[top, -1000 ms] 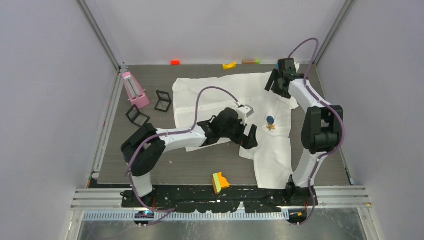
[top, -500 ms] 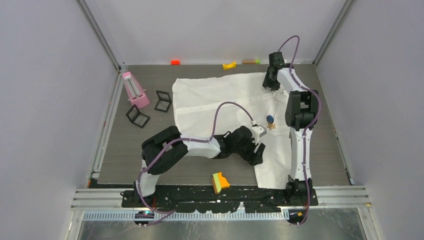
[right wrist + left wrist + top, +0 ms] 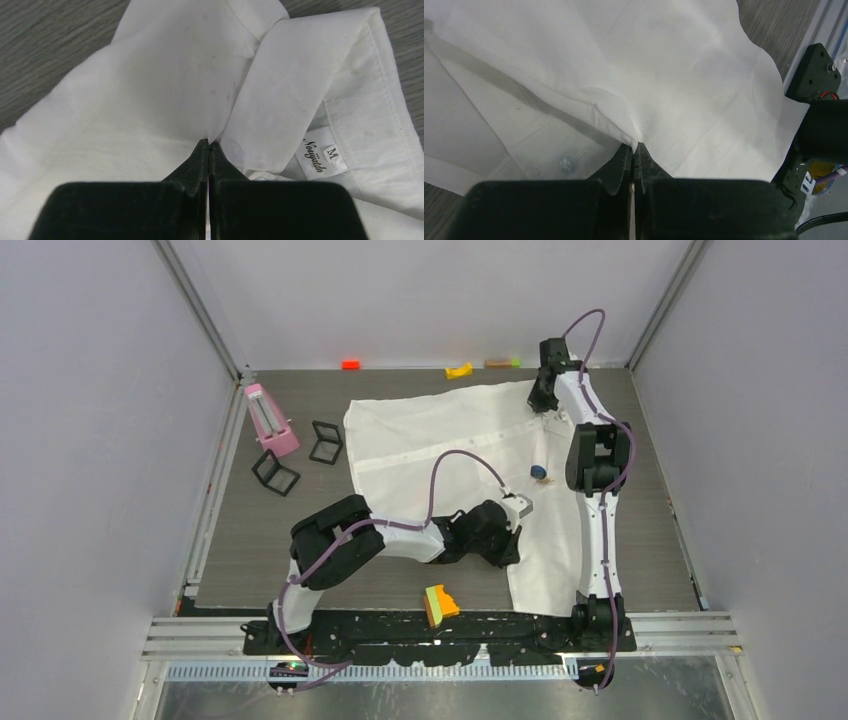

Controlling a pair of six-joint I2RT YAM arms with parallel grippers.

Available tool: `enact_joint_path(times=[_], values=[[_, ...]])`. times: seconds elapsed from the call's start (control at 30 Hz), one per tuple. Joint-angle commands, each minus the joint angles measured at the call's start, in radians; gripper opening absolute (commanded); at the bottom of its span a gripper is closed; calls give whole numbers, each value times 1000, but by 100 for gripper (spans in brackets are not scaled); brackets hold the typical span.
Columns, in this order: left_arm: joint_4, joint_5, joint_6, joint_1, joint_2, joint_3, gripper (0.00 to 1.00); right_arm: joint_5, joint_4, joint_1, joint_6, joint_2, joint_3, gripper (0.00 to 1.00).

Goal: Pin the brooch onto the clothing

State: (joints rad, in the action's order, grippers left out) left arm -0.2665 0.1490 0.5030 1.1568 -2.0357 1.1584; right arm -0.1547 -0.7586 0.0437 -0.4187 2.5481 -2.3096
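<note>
Both arms have dropped onto the shirt (image 3: 430,435) and their jaws, apart a second ago, are now together. The left end effector (image 3: 634,150) has slid toward the near edge of the desk (image 3: 240,530) and is clamped on a raised fold of white cloth, with a clear button (image 3: 567,163) lying just beside it at 8 o'clock in the wrist view. The right end effector (image 3: 208,145) has reached out to the far end of the garment and nips a pleat of fabric at the base of the collar (image 3: 300,75), with the size label (image 3: 320,155) near it at 3 o'clock.

The brooch (image 3: 540,472) lies on the shirt front, held by neither arm. From above it sits at 1 o'clock from the left end effector and at 6 o'clock from the right one, roughly between the two grips and just beside the right arm's elbow. It appears to have crept slightly toward the far side as the cloth was gathered.

Two pinches either side of the ornament suggest the cloth is about to be drawn taut or shifted, not the brooch itself handled. Whether its pin already passes through the fabric cannot be told; it is too small here. Pulling thin fabric from both ends could tip or roll a loose brooch.
</note>
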Motion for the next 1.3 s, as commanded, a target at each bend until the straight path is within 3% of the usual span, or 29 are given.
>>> enact_joint_path(times=[0.0,0.37,0.47,0.53,0.63,0.67,0.77,0.87,1.03,1.27], values=[[117,49,34,62,16,-73,0,24,57,-26,-105,36,-88,1],[195,18,10,89,45,-31,0,178,113,-30,-129,61,-125,2],[260,-24,-1,84,63,21,3,233,116,-30,-103,32,-114,20],[322,-43,-7,69,81,60,17,266,121,-30,-83,2,-101,35],[374,-52,-9,33,131,99,56,315,113,-30,-51,-56,-86,60],[389,-59,-14,19,156,106,65,323,108,-30,-32,-95,-74,64],[442,-68,-25,-32,233,118,80,334,70,-44,17,-215,-27,76],[483,-61,-32,-97,319,95,86,282,33,-61,34,-330,105,79],[523,-76,-24,-235,397,-3,90,224,73,-108,29,-539,483,81],[495,-81,0,-384,468,-169,91,422,180,-254,-8,-676,873,75]])
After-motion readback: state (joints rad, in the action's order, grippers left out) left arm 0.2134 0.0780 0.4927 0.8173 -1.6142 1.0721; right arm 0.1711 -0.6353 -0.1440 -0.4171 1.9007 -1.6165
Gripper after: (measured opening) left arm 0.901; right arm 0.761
